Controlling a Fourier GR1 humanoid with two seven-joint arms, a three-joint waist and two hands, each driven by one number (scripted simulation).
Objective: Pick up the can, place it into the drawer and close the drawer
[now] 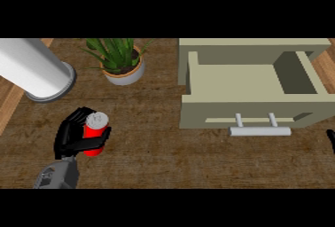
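Counter [170, 150]: can [95, 133] upright (slightly tilted).

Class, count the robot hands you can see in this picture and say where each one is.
2. The left hand is at lower left on the counter, curled round the red can. Of the right hand, only a sliver shows at the right edge, beside the open drawer; the rest is hidden.

can [95, 134] – red, silver top | drawer [252, 98] – olive-beige, white handle | hand [73, 133] – black | counter [163, 150] – brown woodgrain
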